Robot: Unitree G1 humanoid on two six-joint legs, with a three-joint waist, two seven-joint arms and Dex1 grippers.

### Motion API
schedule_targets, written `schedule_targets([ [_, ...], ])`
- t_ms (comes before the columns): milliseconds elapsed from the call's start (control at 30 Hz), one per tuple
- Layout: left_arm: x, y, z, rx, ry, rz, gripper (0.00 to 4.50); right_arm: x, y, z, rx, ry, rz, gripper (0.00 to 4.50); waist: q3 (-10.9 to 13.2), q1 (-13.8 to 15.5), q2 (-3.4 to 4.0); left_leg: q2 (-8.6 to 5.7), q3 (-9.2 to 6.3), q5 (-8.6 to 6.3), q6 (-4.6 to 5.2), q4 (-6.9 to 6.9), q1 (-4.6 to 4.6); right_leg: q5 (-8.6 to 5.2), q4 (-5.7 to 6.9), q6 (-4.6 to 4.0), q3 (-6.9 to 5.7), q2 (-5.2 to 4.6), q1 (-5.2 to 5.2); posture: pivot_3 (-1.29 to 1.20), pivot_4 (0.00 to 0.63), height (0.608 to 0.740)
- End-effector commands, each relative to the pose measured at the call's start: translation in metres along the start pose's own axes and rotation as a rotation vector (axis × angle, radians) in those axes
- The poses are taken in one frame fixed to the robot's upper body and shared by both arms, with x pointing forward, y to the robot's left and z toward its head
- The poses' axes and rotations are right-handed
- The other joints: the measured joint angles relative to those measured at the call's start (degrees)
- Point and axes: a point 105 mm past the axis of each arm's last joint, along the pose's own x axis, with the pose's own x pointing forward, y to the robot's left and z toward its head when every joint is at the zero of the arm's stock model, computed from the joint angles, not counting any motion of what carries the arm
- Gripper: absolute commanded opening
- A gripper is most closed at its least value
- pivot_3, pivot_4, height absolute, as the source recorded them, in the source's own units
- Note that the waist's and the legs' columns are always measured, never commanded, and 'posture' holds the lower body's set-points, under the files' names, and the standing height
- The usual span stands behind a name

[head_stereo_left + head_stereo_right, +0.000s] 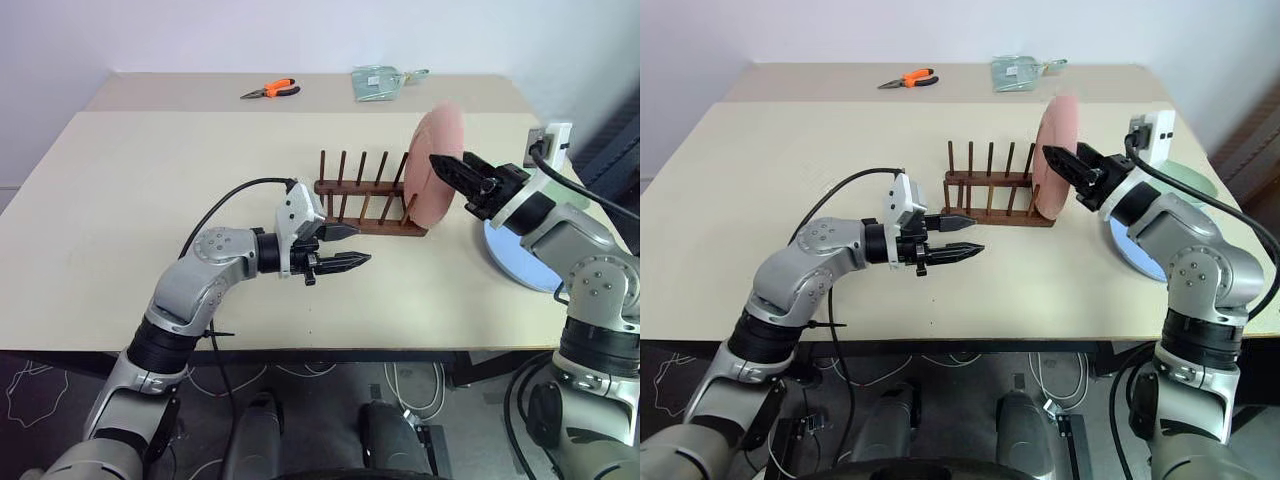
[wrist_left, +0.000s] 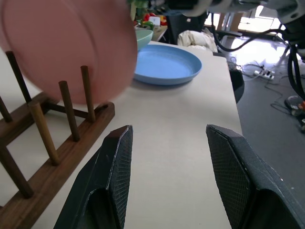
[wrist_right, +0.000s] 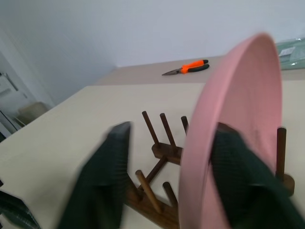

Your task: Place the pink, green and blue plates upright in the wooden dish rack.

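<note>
I see the salmon-pink round matte plate (image 1: 436,168) standing on edge at the right end of the dark wooden pegged dish rack (image 1: 362,197). My right gripper (image 1: 441,166) has its fingers spread either side of the rim. My left gripper (image 1: 363,245) hangs open, empty. The light blue plate (image 2: 164,65) lies flat nearby. It looks stiff, light and smooth; I'd pinch its rim. No readable writing.

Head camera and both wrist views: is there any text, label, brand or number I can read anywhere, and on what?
No readable text in any view.
Clear packet at the far table edge: possibly a label, too small to read.
Pink plate, blue plate, wooden dish rack: plain, no markings.
Orange-handled pliers: no legible brand.
White power strip: no lettering that can be made out.
</note>
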Motion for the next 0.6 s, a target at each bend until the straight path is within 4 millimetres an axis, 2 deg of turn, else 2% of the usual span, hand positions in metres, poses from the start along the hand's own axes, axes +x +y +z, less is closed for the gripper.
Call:
schedule_targets([
  [33, 0.002, -0.008, 0.007, 0.036, -0.014, -0.02, 2.49, -0.002, -0.005, 0.024, -0.127, -0.082, -0.061, 3.53, 0.0, 0.0, 0.0, 0.0, 0.0, 0.0, 0.0, 0.0, 0.0, 0.0, 0.0, 0.0, 0.0, 0.0, 0.0, 0.0, 0.15, 0.74],
  [133, 0.001, -0.009, 0.006, 0.031, -0.011, -0.014, 2.49, -0.011, -0.007, 0.039, -0.187, -0.131, -0.096, 3.53, 0.0, 0.0, 0.0, 0.0, 0.0, 0.0, 0.0, 0.0, -0.01, 0.0, 0.0, 0.0, 0.0, 0.0, -0.01, 0.0, 0.15, 0.74],
  [233, -0.002, -0.008, 0.005, 0.024, -0.013, 0.001, 2.49, -0.033, -0.007, 0.064, -0.22, -0.216, -0.126, 3.53, 0.0, 0.2, 0.0, -0.01, 0.0, 0.0, 0.0, 0.0, -0.03, 0.0, -0.01, 0.01, 0.0, 0.0, -0.01, 0.0, 0.15, 0.74],
  [300, -0.002, -0.007, 0.001, 0.029, 0.006, 0.006, 2.49, -0.061, -0.008, 0.079, -0.21, -0.257, -0.116, 3.53, 0.0, 0.6, 0.0, -0.01, 0.0, 0.0, 0.0, 0.0, -0.04, -0.01, -0.03, 0.01, 0.0, 0.0, 0.0, 0.0, 0.15, 0.74],
  [367, -0.001, -0.007, -0.001, 0.029, 0.012, 0.007, 2.49, -0.081, -0.014, 0.085, -0.192, -0.256, -0.132, 4.07, 0.0, 0.9, 0.0, -0.01, 0.0, -0.02, 0.04, 0.0, -0.04, -0.01, -0.05, 0.02, 0.0, 0.0, 0.01, 0.0, 0.15, 0.74],
  [400, -0.001, -0.007, -0.001, 0.028, 0.011, 0.006, 2.49, -0.087, -0.024, 0.082, -0.232, -0.217, -0.198, 4.42, 0.0, 1.0, 0.0, -0.01, 0.0, -0.02, 0.04, 0.01, -0.04, -0.01, -0.05, 0.01, 0.0, 0.0, 0.01, 0.0, 0.15, 0.74],
  [500, 0.0, -0.006, -0.001, 0.027, 0.007, 0.0, 2.49, -0.098, -0.047, 0.07, -0.364, -0.079, -0.343, 4.47, 0.0, 1.0, 0.02, 0.0, 0.0, -0.03, 0.04, 0.09, -0.01, -0.02, -0.06, -0.02, 0.01, 0.0, 0.03, 0.0, 0.15, 0.74],
  [533, 0.002, -0.007, 0.0, 0.028, 0.005, -0.009, 2.49, -0.101, -0.068, 0.054, -0.55, 0.093, -0.442, 4.47, 0.0, 1.0, 0.03, -0.01, 0.02, -0.03, 0.04, 0.12, -0.01, -0.01, -0.06, -0.03, 0.04, -0.01, 0.02, 0.0, 0.15, 0.74],
  [600, 0.005, -0.007, 0.001, 0.032, 0.004, -0.022, 2.49, -0.107, -0.094, 0.031, -0.831, 0.342, -0.516, 4.47, 0.0, 0.9, 0.05, -0.04, 0.06, -0.03, 0.05, 0.15, -0.01, -0.01, -0.07, -0.04, 0.08, -0.03, 0.02, 0.0, 0.15, 0.74],
])
